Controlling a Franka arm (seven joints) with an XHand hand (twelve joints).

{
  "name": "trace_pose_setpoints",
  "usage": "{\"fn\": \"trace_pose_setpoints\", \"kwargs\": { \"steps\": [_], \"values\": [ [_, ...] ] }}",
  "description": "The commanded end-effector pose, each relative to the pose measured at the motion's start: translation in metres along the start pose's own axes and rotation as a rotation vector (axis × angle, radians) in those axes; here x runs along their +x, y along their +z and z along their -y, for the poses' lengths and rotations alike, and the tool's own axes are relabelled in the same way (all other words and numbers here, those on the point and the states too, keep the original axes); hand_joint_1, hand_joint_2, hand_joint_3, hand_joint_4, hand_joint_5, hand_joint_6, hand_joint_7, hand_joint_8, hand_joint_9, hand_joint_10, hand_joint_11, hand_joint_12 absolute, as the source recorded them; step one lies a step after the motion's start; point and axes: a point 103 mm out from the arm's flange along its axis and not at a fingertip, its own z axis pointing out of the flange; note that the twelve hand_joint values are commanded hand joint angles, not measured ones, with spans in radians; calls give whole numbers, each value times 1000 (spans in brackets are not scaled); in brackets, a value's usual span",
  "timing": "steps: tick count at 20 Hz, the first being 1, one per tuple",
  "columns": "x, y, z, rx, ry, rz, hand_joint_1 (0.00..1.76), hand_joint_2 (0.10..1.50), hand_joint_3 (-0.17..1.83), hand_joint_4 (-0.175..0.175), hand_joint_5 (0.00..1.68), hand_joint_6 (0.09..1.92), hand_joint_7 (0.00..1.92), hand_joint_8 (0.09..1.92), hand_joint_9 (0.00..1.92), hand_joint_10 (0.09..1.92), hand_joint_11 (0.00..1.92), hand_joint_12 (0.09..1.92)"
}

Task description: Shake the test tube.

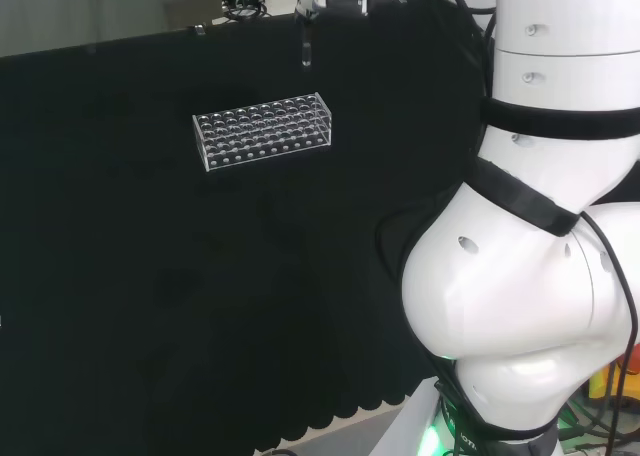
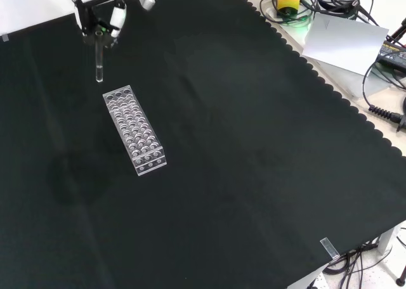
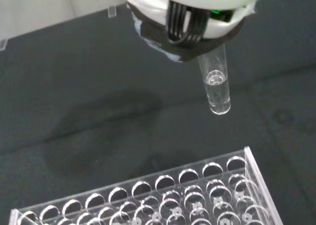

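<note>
1. Nearest the wrist camera, the test tube (image 3: 218,89) hangs upright from the robot hand (image 3: 190,25), its rounded bottom in the air above the clear rack (image 3: 163,200) and well clear of it.
2. The tube looks like thin clear glass or plastic: light, stiff, smooth and probably slippery, and likely to break if knocked against the rack. A little clear liquid seems to sit in its lower part.
3. The sensible hold is near the top, where the robot hand's fingers (image 2: 117,16) pinch it now.
4. In the front view the robot hand (image 2: 98,13) is raised over the black-clothed table (image 2: 254,143), just beyond the rack's far end.
</note>
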Motion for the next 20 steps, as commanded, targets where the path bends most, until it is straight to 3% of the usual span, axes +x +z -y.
{"fn": "trace_pose_setpoints", "kwargs": {
  "steps": [1, 4, 9, 20],
  "values": [
    [5, -37, 17, -27, -12, -10, 1331, 757, 419, -175, 1408, 87, 1427, 567, 1626, 522, 1280, 872],
    [10, -42, 25, -30, -10, -30, 1419, 688, 524, -175, 1406, 87, 1427, 551, 1379, 649, 1271, 871],
    [35, -34, 43, -12, -17, -119, 1438, 668, 556, -175, 1408, 87, 1430, 545, 1327, 676, 1270, 872],
    [128, -22, 71, 40, -168, -224, 1439, 663, 563, -175, 1410, 87, 1433, 541, 1328, 676, 1271, 875]
  ]
}}
